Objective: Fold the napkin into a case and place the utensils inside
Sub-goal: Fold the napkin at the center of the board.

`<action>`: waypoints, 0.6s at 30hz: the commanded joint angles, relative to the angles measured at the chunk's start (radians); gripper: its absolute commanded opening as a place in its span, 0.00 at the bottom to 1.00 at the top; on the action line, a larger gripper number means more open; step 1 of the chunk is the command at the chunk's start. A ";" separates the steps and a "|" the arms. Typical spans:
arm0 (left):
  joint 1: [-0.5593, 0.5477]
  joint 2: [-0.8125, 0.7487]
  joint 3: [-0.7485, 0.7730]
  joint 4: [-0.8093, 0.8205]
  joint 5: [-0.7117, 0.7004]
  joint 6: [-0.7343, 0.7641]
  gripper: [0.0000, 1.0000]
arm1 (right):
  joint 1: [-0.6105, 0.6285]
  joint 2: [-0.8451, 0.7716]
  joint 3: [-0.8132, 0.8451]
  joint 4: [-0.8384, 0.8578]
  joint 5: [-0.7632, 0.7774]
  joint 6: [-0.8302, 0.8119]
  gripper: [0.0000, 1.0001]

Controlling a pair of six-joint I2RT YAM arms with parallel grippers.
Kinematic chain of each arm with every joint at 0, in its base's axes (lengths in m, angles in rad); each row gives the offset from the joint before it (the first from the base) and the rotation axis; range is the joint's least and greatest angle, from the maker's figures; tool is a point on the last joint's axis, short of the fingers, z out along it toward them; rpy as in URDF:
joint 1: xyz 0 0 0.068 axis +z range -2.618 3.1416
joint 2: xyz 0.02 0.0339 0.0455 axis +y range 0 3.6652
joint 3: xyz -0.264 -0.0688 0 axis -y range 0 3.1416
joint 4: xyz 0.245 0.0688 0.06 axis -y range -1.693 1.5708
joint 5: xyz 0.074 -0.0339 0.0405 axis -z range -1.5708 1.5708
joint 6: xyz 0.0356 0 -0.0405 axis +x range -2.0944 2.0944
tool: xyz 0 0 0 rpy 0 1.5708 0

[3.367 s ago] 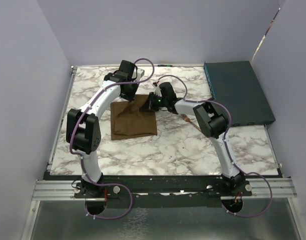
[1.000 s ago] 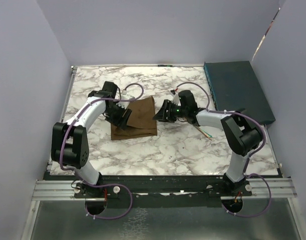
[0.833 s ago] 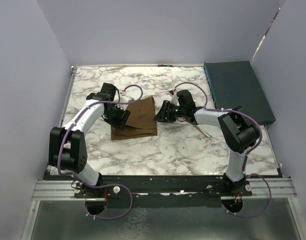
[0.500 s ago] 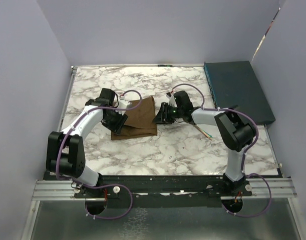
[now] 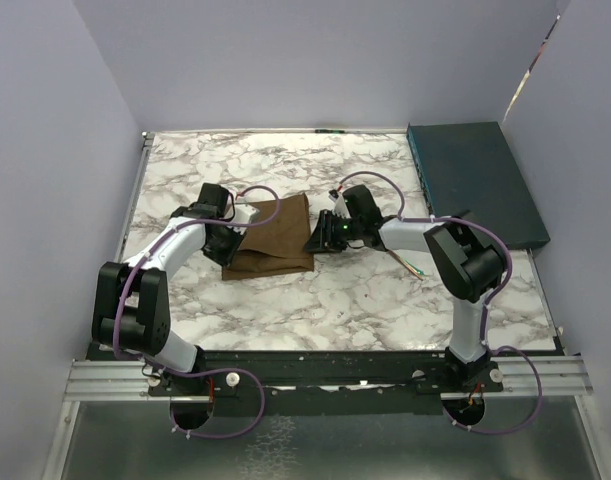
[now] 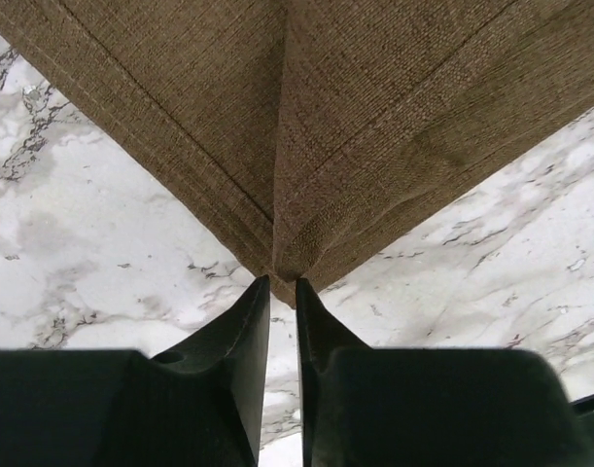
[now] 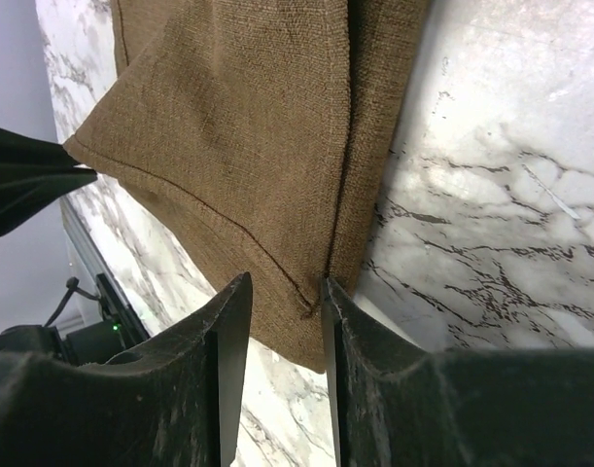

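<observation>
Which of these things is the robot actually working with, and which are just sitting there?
Part of the job: brown napkin, copper fork, left gripper, right gripper.
Just lying about: teal box at the table's far right.

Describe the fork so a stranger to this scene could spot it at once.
On the marble table, look right of the brown napkin, beside the right arm. The fork lies there: a thin copper-coloured sliver, far slimmer than the napkin or the dark teal box.
</observation>
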 commanded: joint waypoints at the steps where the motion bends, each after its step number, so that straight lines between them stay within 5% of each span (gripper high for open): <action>1: 0.008 -0.022 -0.022 0.026 -0.041 -0.002 0.14 | 0.006 -0.044 -0.003 -0.077 0.051 -0.037 0.40; 10: 0.010 -0.061 -0.040 0.025 -0.055 -0.009 0.08 | 0.005 -0.053 0.006 -0.078 0.024 -0.023 0.44; 18: 0.011 -0.068 -0.003 -0.020 0.034 -0.004 0.52 | 0.005 -0.082 -0.003 -0.101 0.046 -0.043 0.50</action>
